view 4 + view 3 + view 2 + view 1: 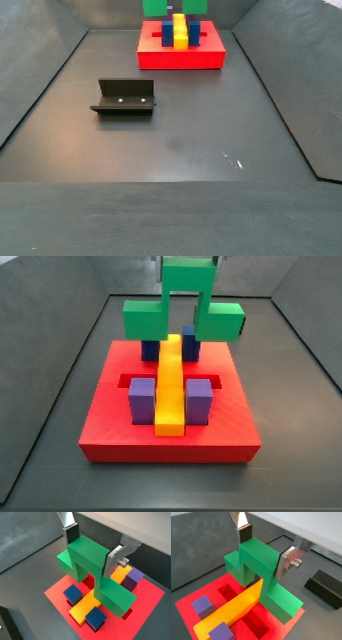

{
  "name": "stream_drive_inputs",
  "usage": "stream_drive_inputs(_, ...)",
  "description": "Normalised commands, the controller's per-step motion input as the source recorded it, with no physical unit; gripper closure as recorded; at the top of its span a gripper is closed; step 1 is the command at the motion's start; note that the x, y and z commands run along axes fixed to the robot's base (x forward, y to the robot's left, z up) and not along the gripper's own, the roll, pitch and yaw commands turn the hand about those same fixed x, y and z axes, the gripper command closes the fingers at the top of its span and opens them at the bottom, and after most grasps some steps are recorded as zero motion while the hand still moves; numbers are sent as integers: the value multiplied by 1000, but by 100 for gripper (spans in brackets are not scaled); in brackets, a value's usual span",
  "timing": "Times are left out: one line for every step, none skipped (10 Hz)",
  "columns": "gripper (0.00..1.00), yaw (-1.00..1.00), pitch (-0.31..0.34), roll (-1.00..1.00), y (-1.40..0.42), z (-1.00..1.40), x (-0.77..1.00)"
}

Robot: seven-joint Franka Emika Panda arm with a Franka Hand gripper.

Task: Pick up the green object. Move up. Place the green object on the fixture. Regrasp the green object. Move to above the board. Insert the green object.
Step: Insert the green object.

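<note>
The green object [258, 562] is a bright green bridge-shaped piece. It hangs just over the board [190, 601], straddling the far end of the yellow bar [231, 612]. My gripper [265, 547] is shut on its taller middle part, one silver finger on each side, as both wrist views show [93, 547]. In a side view the green object [187, 311] sits over the red board [167, 446] with its side arms level. The fixture [124, 97] stands on the floor well away from the board [181, 58], with nothing on it.
Blue and purple upright blocks [140, 396] flank the yellow bar [170, 386] on the board. The fixture also shows in a wrist view [328, 587], beside the board. Grey walls enclose the dark floor [201, 140].
</note>
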Motion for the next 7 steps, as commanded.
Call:
stream_drive_inputs(100,220,-306,-217,0,-34,-17)
stream_drive_inputs(100,151,-331,-220,-20,-40,-60)
stream_drive_inputs(100,154,-346,-239,-6,-66,-66)
stream_drive_inputs(100,177,-284,-203,0,-86,-86)
stream_drive_inputs(100,157,-180,-27,-69,-129,-143)
stream_drive_inputs(100,114,-101,60,-283,-100,-77)
stream_drive_inputs(100,66,-81,131,-251,-123,-134)
